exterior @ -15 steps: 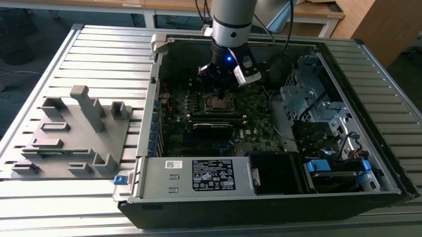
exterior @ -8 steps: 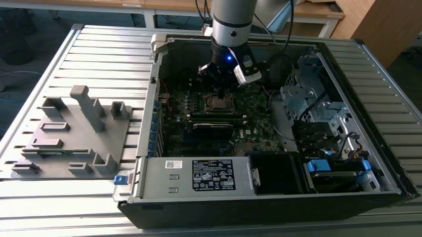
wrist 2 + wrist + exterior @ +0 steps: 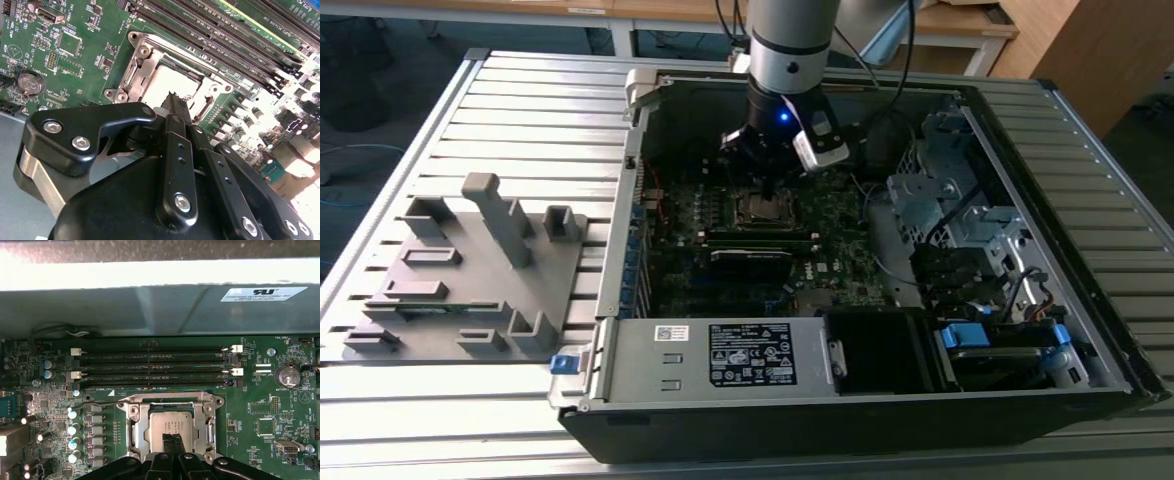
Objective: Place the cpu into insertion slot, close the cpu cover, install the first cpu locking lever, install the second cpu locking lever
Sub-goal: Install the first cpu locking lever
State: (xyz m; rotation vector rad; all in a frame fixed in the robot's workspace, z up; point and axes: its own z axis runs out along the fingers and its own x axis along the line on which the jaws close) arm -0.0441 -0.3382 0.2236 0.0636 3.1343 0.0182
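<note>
On the exterior view's left, a grey moulded fixture (image 3: 467, 270) lies on the slatted tabletop (image 3: 534, 110). Beside it stands the open computer case (image 3: 854, 425), where the hand (image 3: 767, 188) hangs over the insertion slot (image 3: 765, 210). In the first wrist view its fingers (image 3: 167, 445) are pressed together, gripping nothing. Their tips are just above the cpu (image 3: 171, 421), which sits in the slot, framed by the lowered cpu cover (image 3: 138, 432).

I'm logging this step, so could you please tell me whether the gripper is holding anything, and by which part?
Nothing is held: the gripper is shut and empty over the chip, which lies framed by the metal frame.
</note>
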